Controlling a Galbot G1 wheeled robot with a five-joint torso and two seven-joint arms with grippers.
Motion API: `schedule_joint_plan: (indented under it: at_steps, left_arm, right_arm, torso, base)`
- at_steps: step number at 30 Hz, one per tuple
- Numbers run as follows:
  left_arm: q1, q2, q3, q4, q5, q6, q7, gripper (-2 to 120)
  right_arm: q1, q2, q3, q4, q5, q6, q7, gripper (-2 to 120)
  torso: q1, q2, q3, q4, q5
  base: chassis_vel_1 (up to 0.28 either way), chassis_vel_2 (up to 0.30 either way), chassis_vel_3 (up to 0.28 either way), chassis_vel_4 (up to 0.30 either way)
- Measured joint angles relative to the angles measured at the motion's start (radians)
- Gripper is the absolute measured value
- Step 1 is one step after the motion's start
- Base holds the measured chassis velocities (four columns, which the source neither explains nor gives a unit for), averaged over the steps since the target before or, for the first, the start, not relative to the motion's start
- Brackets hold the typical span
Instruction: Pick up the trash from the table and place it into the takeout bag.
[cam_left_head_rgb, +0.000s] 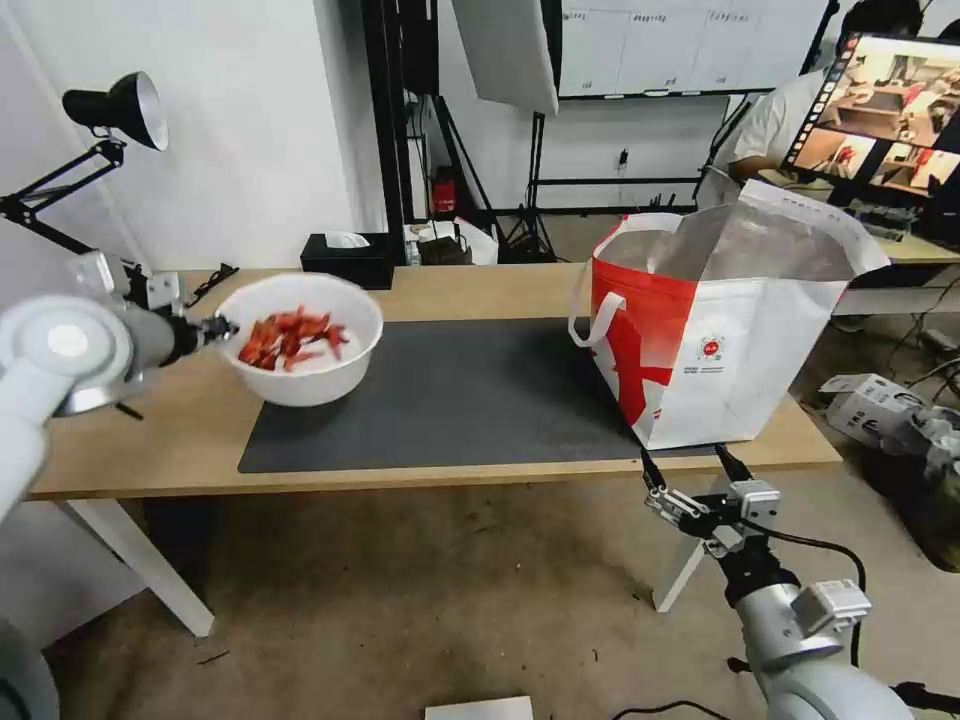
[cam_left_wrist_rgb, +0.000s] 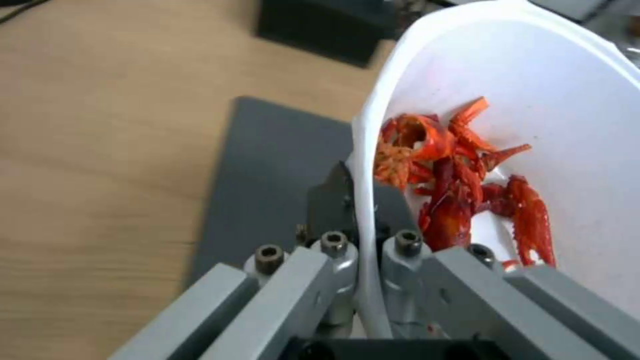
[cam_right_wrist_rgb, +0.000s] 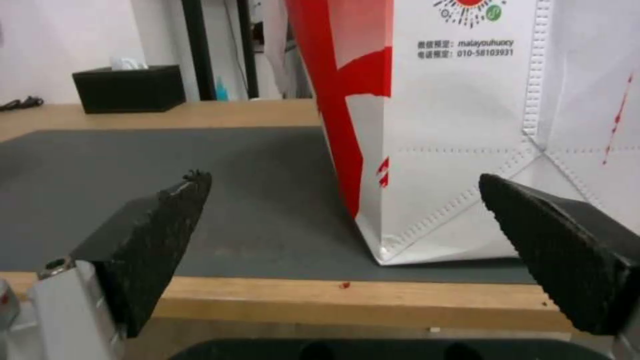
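Left gripper (cam_left_head_rgb: 222, 327), at the left of the head view: jaws closed on the rim of the white bowl (cam_left_head_rgb: 300, 340), one finger inside the wall and one outside, as the left wrist view shows (cam_left_wrist_rgb: 363, 240). The bowl is held clear of the worktop (cam_left_head_rgb: 130, 440), above the left end of the dark grey mat (cam_left_head_rgb: 450, 400), and tilts slightly. Red shells (cam_left_head_rgb: 290, 338) lie in its bottom; in the left wrist view they sit just beside the gripped rim (cam_left_wrist_rgb: 460, 185).

Right gripper (cam_left_head_rgb: 690, 468), at the lower right of the head view: jaws open and holding nothing, hanging in front of the near edge of the worktop, just below the bag (cam_left_head_rgb: 720, 340). In the right wrist view the two black pads (cam_right_wrist_rgb: 153, 225) stand wide apart, with the bag's lower corner (cam_right_wrist_rgb: 433, 150) between them farther off.

The red-and-white bag stands upright on the right end of the mat, mouth open, foil lining visible, well apart from the bowl. A black tissue box (cam_left_head_rgb: 348, 258) rests at the far edge of the worktop.
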Motion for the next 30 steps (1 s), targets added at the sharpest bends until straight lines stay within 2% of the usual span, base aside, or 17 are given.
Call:
schedule_joint_plan:
  at_steps: [4, 6, 8, 9, 12, 13, 16, 17, 20, 21, 23, 27, 30]
  left_arm:
    - [-0.190, -0.059, 0.124, -0.059, -0.117, 0.000, -0.120, 0]
    - [-0.225, -0.075, 0.153, -0.060, -0.131, 0.000, -0.138, 0]
    - [-0.335, -0.138, 0.247, -0.043, -0.156, -0.001, -0.184, 0]
    - [-0.335, -0.138, 0.247, -0.043, -0.156, -0.001, -0.184, 0]
    - [-0.489, -0.256, 0.365, 0.014, -0.160, -0.003, -0.219, 0]
    - [-0.489, -0.256, 0.365, 0.014, -0.160, -0.003, -0.219, 0]
    - [-0.618, -0.405, 0.454, 0.100, -0.148, -0.012, -0.244, 0]
    - [-0.618, -0.405, 0.454, 0.100, -0.148, -0.012, -0.244, 0]
    - [-0.699, -0.537, 0.505, 0.204, -0.121, -0.016, -0.249, 0]
    - [-0.699, -0.537, 0.505, 0.204, -0.121, -0.016, -0.249, 0]
    - [-0.734, -0.605, 0.526, 0.274, -0.097, -0.016, -0.249, 0]
    - [-0.755, -0.657, 0.540, 0.331, -0.067, -0.016, -0.236, 0]
    - [-0.773, -0.733, 0.554, 0.414, 0.001, -0.016, -0.205, 0]
  right_arm:
    - [0.000, -0.013, -0.014, -0.001, 0.001, -0.013, 0.007, 100]
    - [0.000, -0.014, -0.017, -0.001, 0.001, -0.015, 0.007, 100]
    - [0.000, -0.016, -0.023, -0.001, 0.001, -0.020, 0.009, 100]
    - [0.000, -0.016, -0.023, -0.001, 0.001, -0.020, 0.009, 100]
    - [-0.005, -0.014, -0.026, -0.001, 0.000, -0.026, 0.011, 100]
    - [-0.005, -0.014, -0.026, -0.001, 0.000, -0.026, 0.011, 100]
    - [-0.007, -0.011, -0.026, 0.000, 0.000, -0.030, 0.011, 100]
    - [-0.007, -0.011, -0.026, 0.000, 0.000, -0.030, 0.011, 100]
    - [-0.005, -0.006, -0.026, 0.000, -0.001, -0.034, 0.011, 100]
    - [-0.005, -0.006, -0.026, 0.000, -0.001, -0.034, 0.011, 100]
    - [-0.005, -0.002, -0.028, 0.000, -0.002, -0.036, 0.011, 100]
    - [-0.004, 0.002, -0.032, -0.001, -0.004, -0.037, 0.011, 100]
    - [-0.004, 0.007, -0.040, -0.002, -0.006, -0.039, 0.011, 100]
  torso:
    - [0.000, 0.000, 0.000, 0.0000, 0.0003]
    - [0.000, 0.000, 0.000, -0.0001, 0.0003]
    - [0.000, 0.000, 0.000, 0.0000, 0.0000]
    - [0.000, 0.000, 0.000, 0.0000, 0.0000]
    - [0.000, 0.000, 0.000, -0.0003, 0.0003]
    - [0.000, 0.000, 0.000, -0.0003, 0.0003]
    - [0.000, 0.000, 0.000, -0.0004, 0.0003]
    - [0.000, 0.000, 0.000, -0.0004, 0.0003]
    - [0.000, 0.000, 0.000, -0.0004, 0.0005]
    - [0.000, 0.000, 0.000, -0.0004, 0.0005]
    - [0.000, 0.000, 0.000, -0.0002, 0.0001]
    - [0.000, 0.000, 0.000, -0.0001, 0.0000]
    - [0.000, 0.000, 0.000, -0.0002, 0.0001]
  base:
    - [0.000, 0.000, 0.000, 0.000]
    - [0.000, 0.000, 0.000, 0.000]
    - [0.000, 0.000, 0.000, 0.000]
    - [0.000, 0.000, 0.000, 0.000]
    - [0.000, 0.000, 0.000, 0.000]
    - [0.000, 0.000, 0.000, 0.000]
    - [0.000, 0.000, 0.000, 0.000]
    - [0.000, 0.000, 0.000, 0.000]
    - [0.000, 0.000, 0.000, 0.000]
    - [0.000, 0.000, 0.000, 0.000]
    - [0.000, 0.000, 0.000, 0.000]
    - [0.000, 0.000, 0.000, 0.000]
    - [0.000, 0.000, 0.000, 0.000]
